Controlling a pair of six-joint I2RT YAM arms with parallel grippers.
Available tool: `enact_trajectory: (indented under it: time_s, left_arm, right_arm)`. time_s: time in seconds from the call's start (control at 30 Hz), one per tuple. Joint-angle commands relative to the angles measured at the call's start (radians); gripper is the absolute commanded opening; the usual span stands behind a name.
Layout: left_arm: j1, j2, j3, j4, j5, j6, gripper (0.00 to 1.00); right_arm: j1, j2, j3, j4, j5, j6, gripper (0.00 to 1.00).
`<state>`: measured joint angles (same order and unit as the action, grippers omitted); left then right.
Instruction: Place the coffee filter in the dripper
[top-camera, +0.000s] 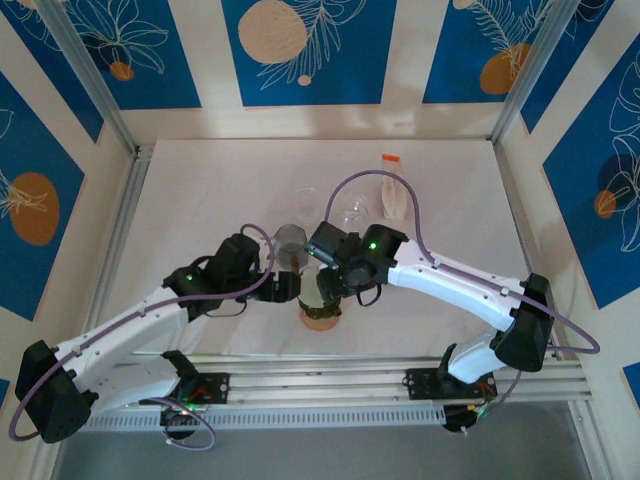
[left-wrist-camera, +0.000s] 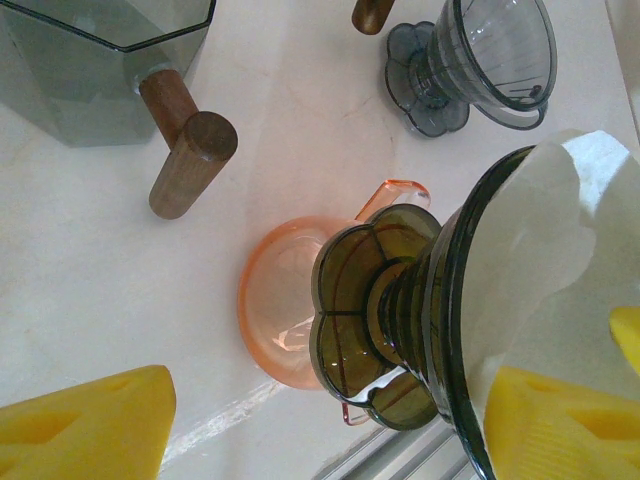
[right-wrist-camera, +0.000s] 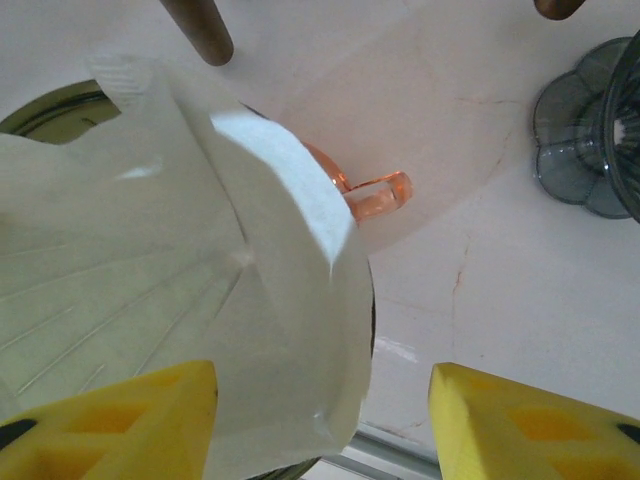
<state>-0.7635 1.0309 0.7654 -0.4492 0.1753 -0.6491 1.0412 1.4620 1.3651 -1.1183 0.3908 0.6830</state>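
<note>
— White tabletop (top-camera: 200, 200) between blue patterned walls, and our two arms meet low in the middle of the overhead view. What lies closest to us?

— In the right wrist view, our right gripper (right-wrist-camera: 320, 385) shows its yellow pads (right-wrist-camera: 120, 420) at the two lower corners. They stand apart and pinch nothing. The coffee filter (right-wrist-camera: 150, 250) spreads across the left and centre of that frame, draped just above the lower-left pad. Above the lower-right pad we see bare table.

— So the paper lies up and left of the gap, not centred in it?

— Yes. It already sits inside the dripper (left-wrist-camera: 400, 310), whose olive rim curves around the paper. One folded flap juts past the rim toward the frame's centre.

— And our left gripper (left-wrist-camera: 330, 400)?

— Wide open, with its pads at the bottom corners of its own view. The dripper's long axis runs roughly left to right there, flower-shaped foot at centre, mouth at the right edge beside the lower-right pad.

— Which arm is nearer the paper?

— We judge the right one, and a nudge up-left should seat that flap.

— Beyond?

— An orange vessel (left-wrist-camera: 275, 300) sits behind the foot, though we cannot tell if they touch. Farther off are a wooden handle (left-wrist-camera: 190, 160) at upper left and a grey glass dripper (left-wrist-camera: 490, 60) at upper right.
</note>
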Motion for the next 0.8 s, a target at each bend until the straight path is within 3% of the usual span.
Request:
enact_trajectory:
  time_s: [0.0, 0.13, 0.47, 0.77]
  left_arm:
    - [0.013, -0.006, 0.002, -0.025, -0.009, -0.012, 0.79]
    - [0.017, -0.008, 0.004, -0.039, -0.020, -0.021, 0.80]
    - [0.046, -0.083, -0.009, 0.100, 0.081, -0.041, 0.96]
    - [0.057, 0.053, 0.030, 0.186, 0.124, -0.024, 0.98]
  right_arm:
    - [0.005, -0.040, -0.028, -0.019, -0.030, 0.014, 0.57]
    - [0.000, -0.061, -0.050, -0.026, -0.031, 0.024, 0.53]
    - [0.005, -0.044, -0.034, -0.008, -0.035, 0.021, 0.50]
    - [0.005, -0.034, -0.027, 0.000, -0.037, 0.018, 0.50]
